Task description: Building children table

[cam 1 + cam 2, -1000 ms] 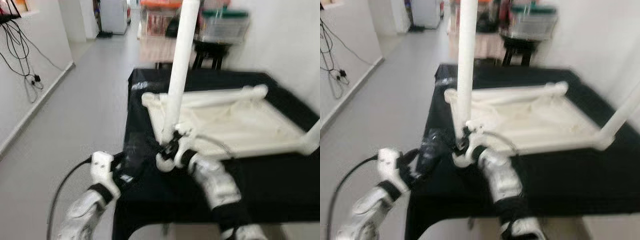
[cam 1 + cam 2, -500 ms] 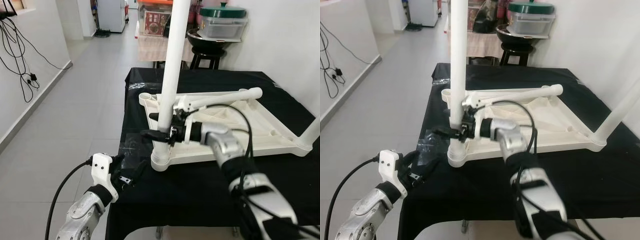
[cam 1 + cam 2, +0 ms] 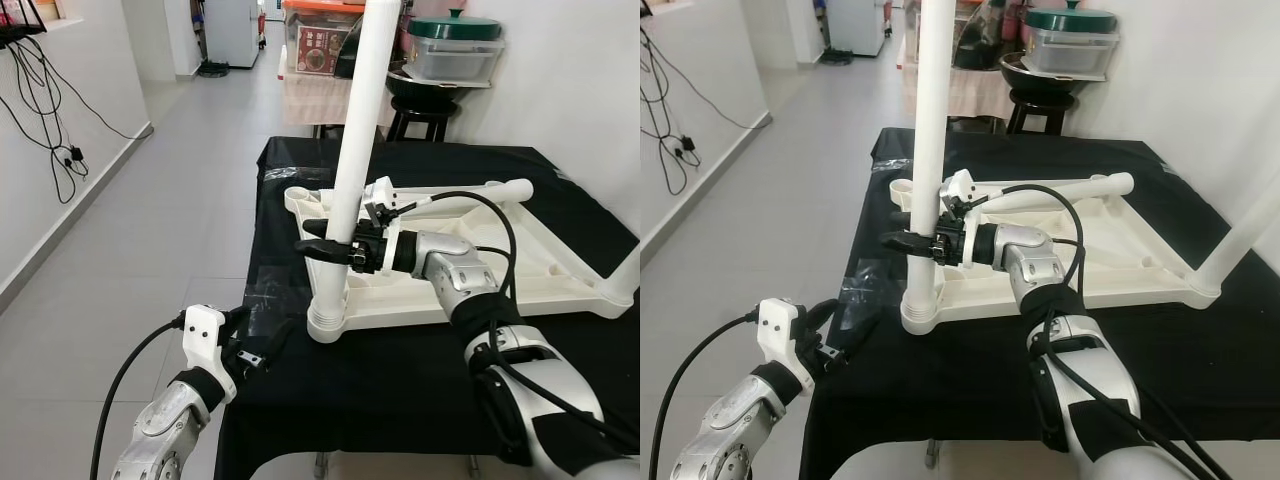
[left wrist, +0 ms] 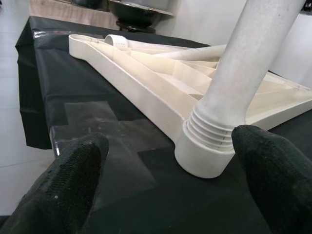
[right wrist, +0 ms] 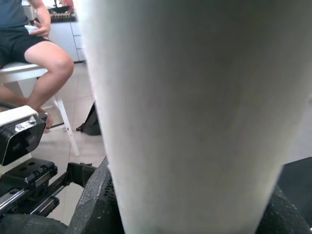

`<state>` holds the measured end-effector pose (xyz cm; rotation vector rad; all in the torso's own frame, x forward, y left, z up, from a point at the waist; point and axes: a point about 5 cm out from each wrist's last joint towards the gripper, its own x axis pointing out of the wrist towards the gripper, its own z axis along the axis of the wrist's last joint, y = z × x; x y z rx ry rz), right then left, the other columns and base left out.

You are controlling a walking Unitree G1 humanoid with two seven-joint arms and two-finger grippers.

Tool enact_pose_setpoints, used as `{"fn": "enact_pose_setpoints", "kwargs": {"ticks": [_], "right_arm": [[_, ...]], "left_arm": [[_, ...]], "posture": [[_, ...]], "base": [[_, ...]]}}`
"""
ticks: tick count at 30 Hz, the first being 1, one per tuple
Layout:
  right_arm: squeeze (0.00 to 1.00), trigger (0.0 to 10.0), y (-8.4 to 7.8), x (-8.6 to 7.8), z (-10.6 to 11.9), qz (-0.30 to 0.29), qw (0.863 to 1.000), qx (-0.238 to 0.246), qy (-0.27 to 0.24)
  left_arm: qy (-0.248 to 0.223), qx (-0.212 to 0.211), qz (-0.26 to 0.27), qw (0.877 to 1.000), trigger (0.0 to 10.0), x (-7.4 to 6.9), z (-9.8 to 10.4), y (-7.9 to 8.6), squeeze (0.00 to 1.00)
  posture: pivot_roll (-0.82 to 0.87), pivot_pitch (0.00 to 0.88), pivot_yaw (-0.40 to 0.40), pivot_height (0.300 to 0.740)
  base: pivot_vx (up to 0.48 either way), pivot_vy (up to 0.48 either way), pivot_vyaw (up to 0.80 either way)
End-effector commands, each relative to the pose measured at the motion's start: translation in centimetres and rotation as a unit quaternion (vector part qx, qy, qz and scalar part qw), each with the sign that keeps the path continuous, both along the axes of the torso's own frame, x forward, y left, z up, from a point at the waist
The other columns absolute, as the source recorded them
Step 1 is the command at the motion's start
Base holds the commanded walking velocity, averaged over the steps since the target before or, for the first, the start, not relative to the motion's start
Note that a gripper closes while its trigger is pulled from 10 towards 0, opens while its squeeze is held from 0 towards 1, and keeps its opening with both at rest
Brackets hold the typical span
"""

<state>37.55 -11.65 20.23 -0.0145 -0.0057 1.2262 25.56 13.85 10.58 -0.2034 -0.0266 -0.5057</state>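
White plastic fills the head views: an upturned tabletop (image 3: 480, 270) lies on a black cloth (image 3: 400, 380) over a table, with one leg (image 3: 352, 150) standing upright in the near corner socket, its top cut off by the frame edge; a second leg (image 3: 628, 272) rises at the near right corner, mostly out of frame, and a third (image 3: 455, 197) lies loose across the tabletop. The right gripper (image 3: 318, 248) is clamped round the upright leg partway up, its fingers partly hidden behind it. The left gripper (image 3: 262, 345) hangs off the near left table edge, over open grey floor (image 3: 150, 230) stretching down a corridor. In the left wrist view the two fingertips (image 4: 68, 178) stand spread wide, the threaded leg base (image 4: 207, 146) and table corner between and beyond them, untouched. In the right wrist view the leg (image 5: 190, 112) blocks nearly everything, blurred and close, black finger pads (image 5: 100, 204) pressing its sides; beside it a seated person's legs (image 5: 41, 63) and a white stool (image 5: 29, 78) show
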Motion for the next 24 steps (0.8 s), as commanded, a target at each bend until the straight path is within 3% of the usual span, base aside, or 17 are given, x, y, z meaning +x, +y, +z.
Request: {"fn": "enact_pose_setpoints", "kwargs": {"ticks": [1, 2, 3, 4, 5, 6, 7, 8, 9, 10, 12, 15, 16, 18, 19, 20, 24], "right_arm": [[0.00, 0.0, -0.4, -0.3, -2.0, -0.030, 0.999, -0.008, 0.024], [0.00, 0.0, -0.4, -0.4, -2.5, -0.047, 0.999, -0.010, 0.025], [0.00, 0.0, 0.2, -0.5, -3.9, -0.107, 0.993, -0.021, 0.036], [0.00, 0.0, 0.2, -0.5, -3.9, -0.107, 0.993, -0.021, 0.036], [0.00, 0.0, 1.2, -0.7, -5.7, -0.240, 0.968, -0.034, 0.056], [0.00, 0.0, 1.2, -0.7, -5.7, -0.240, 0.968, -0.034, 0.056], [0.00, 0.0, 2.7, -2.2, -7.4, -0.297, 0.951, -0.045, 0.073], [0.00, 0.0, 2.7, -2.2, -7.4, -0.297, 0.951, -0.045, 0.073], [0.00, 0.0, 3.6, -3.3, -8.2, -0.338, 0.936, -0.049, 0.078], [0.00, 0.0, 4.8, -4.1, -8.6, -0.327, 0.940, -0.058, 0.074], [0.00, 0.0, 4.8, -4.1, -8.6, -0.327, 0.940, -0.058, 0.074], [0.00, 0.0, 6.4, -4.0, -8.5, -0.292, 0.953, -0.060, 0.062], [0.00, 3.4, 6.4, -3.6, -8.1, -0.297, 0.951, -0.058, 0.062], [0.00, 3.4, 6.5, -3.4, -7.9, -0.303, 0.949, -0.058, 0.062], [0.00, 10.0, 6.8, -3.3, -7.4, -0.275, 0.958, -0.045, 0.068], [1.00, 10.0, 7.3, -3.4, -6.6, -0.245, 0.966, -0.035, 0.069], [1.00, 10.0, 8.3, -3.9, -3.3, -0.094, 0.995, -0.001, 0.031]], "left_arm": [[-0.003, -0.001, -0.002, 1.000, 10.0, 0.1, 0.0, -0.1, 0.00], [-0.003, -0.001, -0.002, 1.000, 10.0, 0.1, 0.0, -0.1, 0.00], [-0.004, -0.002, -0.001, 1.000, 10.0, 0.1, 0.1, 0.0, 0.00], [-0.004, -0.002, -0.001, 1.000, 10.0, 0.1, 0.1, 0.0, 0.00], [-0.005, -0.002, -0.001, 1.000, 10.0, 0.1, 0.2, 0.1, 0.00], [-0.005, -0.002, -0.001, 1.000, 10.0, 0.1, 0.2, 0.1, 0.00], [-0.005, -0.002, -0.001, 1.000, 10.0, 0.1, 0.2, 0.2, 0.00], [-0.005, -0.002, -0.001, 1.000, 10.0, 0.1, 0.2, 0.2, 0.00], [-0.006, -0.002, -0.001, 1.000, 10.0, 0.2, 0.3, 0.3, 0.00], [-0.006, -0.001, -0.002, 1.000, 10.0, 0.3, 0.3, 0.3, 0.00], [-0.006, -0.001, -0.002, 1.000, 10.0, 0.3, 0.3, 0.3, 0.00], [-0.005, 0.001, -0.005, 1.000, 10.0, 0.5, 0.3, 0.2, 0.00], [-0.005, 0.001, -0.005, 1.000, 10.0, 0.6, 0.3, 0.2, 0.00], [-0.005, 0.001, -0.005, 1.000, 10.0, 0.6, 0.3, 0.2, 0.00], [-0.006, 0.001, -0.003, 1.000, 10.0, 0.6, 0.3, 0.2, 0.00], [-0.007, 0.001, -0.001, 1.000, 10.0, 0.6, 0.4, 0.2, 0.00], [-0.007, 0.001, -0.001, 1.000, 10.0, 0.7, 0.4, 0.2, 0.00]], "posture": [[0.06, 0.000, -0.079, 0.740], [0.06, 0.000, -0.079, 0.740], [0.06, 0.000, -0.083, 0.740], [0.06, 0.000, -0.083, 0.740], [0.04, 0.000, -0.073, 0.740], [0.04, 0.000, -0.073, 0.740], [0.04, 0.000, -0.066, 0.740], [0.04, 0.000, -0.066, 0.740], [0.03, 0.000, -0.059, 0.740], [0.02, 0.000, -0.053, 0.740], [0.02, 0.000, -0.053, 0.740], [0.03, 0.000, -0.054, 0.740], [0.04, 0.000, -0.061, 0.740], [0.04, 0.000, -0.061, 0.740], [0.04, 0.000, -0.064, 0.740], [0.04, 0.000, -0.065, 0.740], [0.04, 0.000, -0.066, 0.740]], "base": [[0.000, 0.000, 0.00], [0.000, 0.000, 0.00], [0.000, 0.000, 0.00], [0.000, 0.000, 0.00], [0.000, 0.000, 0.00], [0.000, 0.000, 0.00], [0.000, 0.000, 0.00], [0.000, 0.000, 0.00], [0.000, 0.000, 0.00], [0.000, 0.000, 0.00], [0.000, 0.000, 0.00], [0.000, 0.000, 0.00], [0.000, 0.000, 0.00], [0.000, 0.000, 0.00], [0.000, 0.000, 0.00], [0.000, 0.000, 0.00], [0.000, 0.000, 0.00]]}}
